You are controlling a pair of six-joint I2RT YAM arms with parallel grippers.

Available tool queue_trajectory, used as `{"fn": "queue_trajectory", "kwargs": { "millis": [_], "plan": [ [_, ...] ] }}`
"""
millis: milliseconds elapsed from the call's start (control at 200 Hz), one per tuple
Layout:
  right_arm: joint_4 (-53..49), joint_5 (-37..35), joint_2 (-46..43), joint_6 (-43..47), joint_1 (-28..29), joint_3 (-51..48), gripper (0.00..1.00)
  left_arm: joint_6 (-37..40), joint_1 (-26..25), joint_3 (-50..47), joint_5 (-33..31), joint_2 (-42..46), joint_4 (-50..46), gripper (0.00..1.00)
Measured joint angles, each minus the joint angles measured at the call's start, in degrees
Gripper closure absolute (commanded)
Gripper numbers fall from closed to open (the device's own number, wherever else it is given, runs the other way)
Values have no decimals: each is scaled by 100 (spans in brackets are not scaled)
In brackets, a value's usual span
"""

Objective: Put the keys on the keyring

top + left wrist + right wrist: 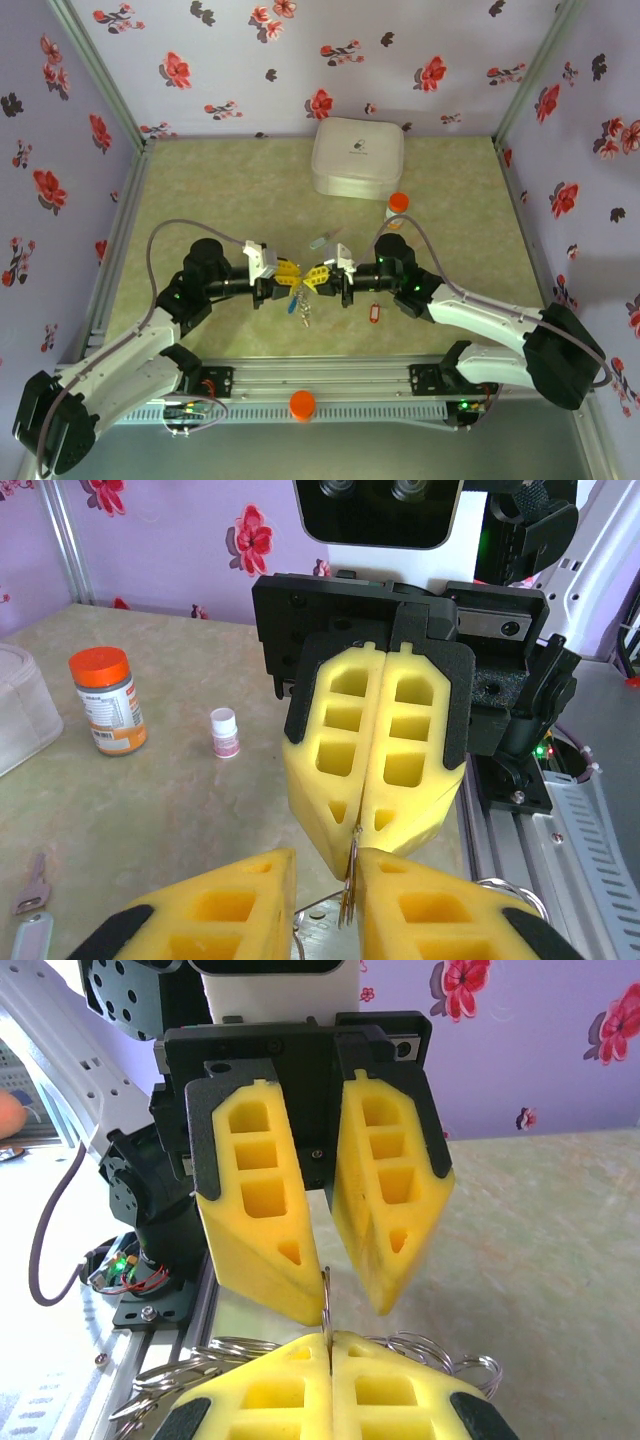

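Right gripper [330, 1345] clamps shut on the keyring [326, 1300] mid-air above the table [200, 190], left gripper [326, 870] jaws slightly apart straddling it; an off-centre squeeze could twist the keyring loose, dropping the keys [299, 300] hanging below.

Keyring [326, 1305] shiny metal; end effector pads [262, 1230] matt rubbery plastic (smooth, with cut-outs); box [358, 157] smooth plastic

Bright, even, diffuse light from overhead; only soft, short shadows on the table [220, 190]. Top view slightly hazy, colours washed out, mild bowing at the edges. Wrist views crisp mid-frame, nearest yellow fingers [220, 905] soft at the bottom edge.
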State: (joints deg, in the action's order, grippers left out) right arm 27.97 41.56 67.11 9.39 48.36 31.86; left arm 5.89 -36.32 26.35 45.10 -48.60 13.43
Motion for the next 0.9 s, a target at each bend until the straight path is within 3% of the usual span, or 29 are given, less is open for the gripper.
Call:
{"fn": "queue_trajectory", "kwargs": {
  "millis": [255, 360, 500, 645, 750, 900],
  "plan": [
    [72, 0, 4, -68, 2, -9, 100, 0, 0, 4, 11, -72, 9, 76],
    [94, -2, 4, -92, 4, -11, 100, 2, 0, 4, 11, -72, 9, 81],
    [144, -37, 11, -109, 4, -11, 100, 17, 0, 4, 57, -72, 7, 100],
    [229, -98, 31, -186, 2, -50, 100, 61, 17, 7, 90, -66, -26, 100],
    [334, -282, 28, -240, 28, -142, 69, 205, 15, 59, -15, -42, -234, 100],
    [-345, -1191, -417, -411, -7, -201, 64, 566, 22, 262, -391, 35, -721, 100]
  ]
}}
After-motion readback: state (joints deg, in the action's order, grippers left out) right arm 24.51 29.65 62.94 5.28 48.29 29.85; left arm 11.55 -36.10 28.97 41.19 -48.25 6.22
